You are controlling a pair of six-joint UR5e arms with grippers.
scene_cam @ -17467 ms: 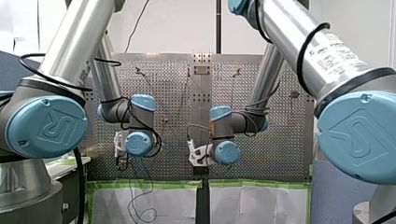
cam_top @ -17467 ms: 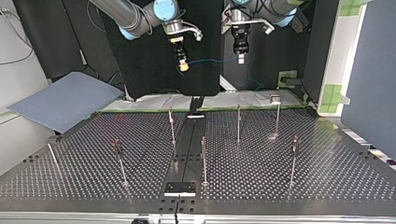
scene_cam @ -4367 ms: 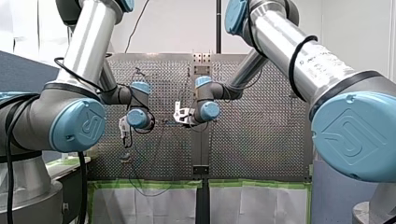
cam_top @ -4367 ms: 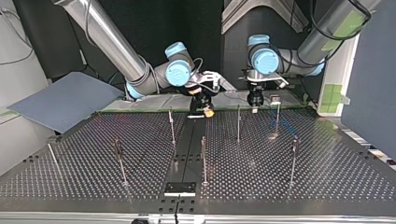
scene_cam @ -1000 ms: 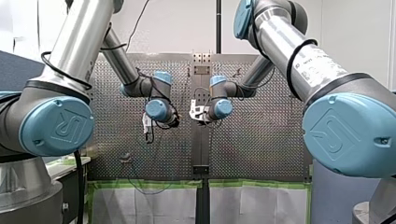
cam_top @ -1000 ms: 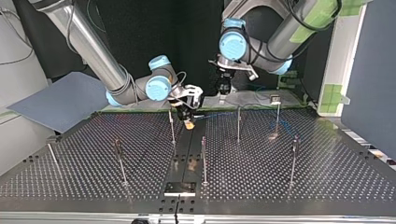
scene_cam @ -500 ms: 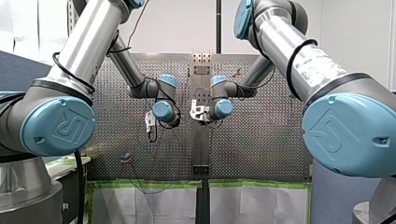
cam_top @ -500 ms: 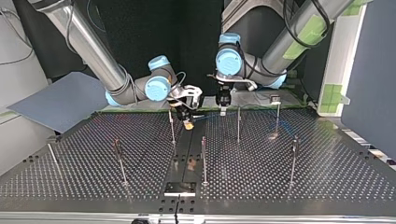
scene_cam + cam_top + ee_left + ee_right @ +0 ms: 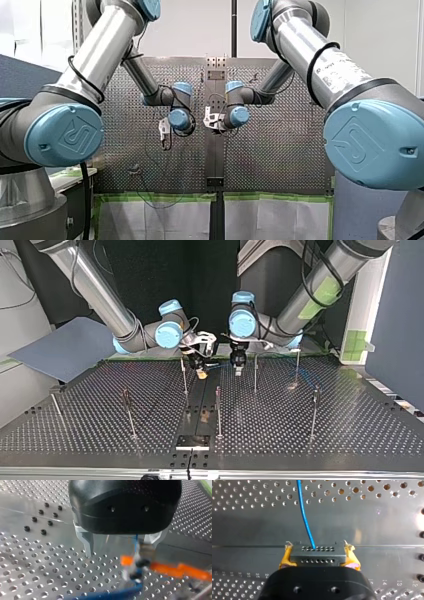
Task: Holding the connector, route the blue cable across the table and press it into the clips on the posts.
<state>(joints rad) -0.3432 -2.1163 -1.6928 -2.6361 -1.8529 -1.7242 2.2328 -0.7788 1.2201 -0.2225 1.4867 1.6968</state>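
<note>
my right gripper (image 9: 319, 553) is clamped tight on the connector (image 9: 317, 556), a small dark block with two rows of tiny holes. its yellow pads (image 9: 284, 560) press on the block's two short ends. the blue cable (image 9: 305, 517) leaves the connector's face on the side away from my wrist. from there it runs straight ahead of the fingers over the perforated table (image 9: 242, 530). the connector hangs above the smooth metal strip that divides the two fields of holes.

seen from across the table, this gripper is at the far edge, near the middle strip and held off the surface. it is just beside a thin post (image 9: 183, 375) that stands upright. my left gripper (image 9: 238, 371) hangs near it, pointing down, between the thin post and a second post (image 9: 255, 372). a short stretch of blue cable runs between the two grippers. more blue cable shows near a third post (image 9: 297, 365) toward that view's right. the other posts (image 9: 315, 410) stand well apart across the table, nearer the camera.

in the left wrist view, my left gripper's metal fingers (image 9: 88, 543) stand wide apart and grip nothing. the thin cable passes down between them, close to one finger; i cannot tell whether it touches. ahead of the fingers is a blurred orange shape (image 9: 180, 570) that i cannot make out. a blurred length of blue cable lies across the holes there.
</note>
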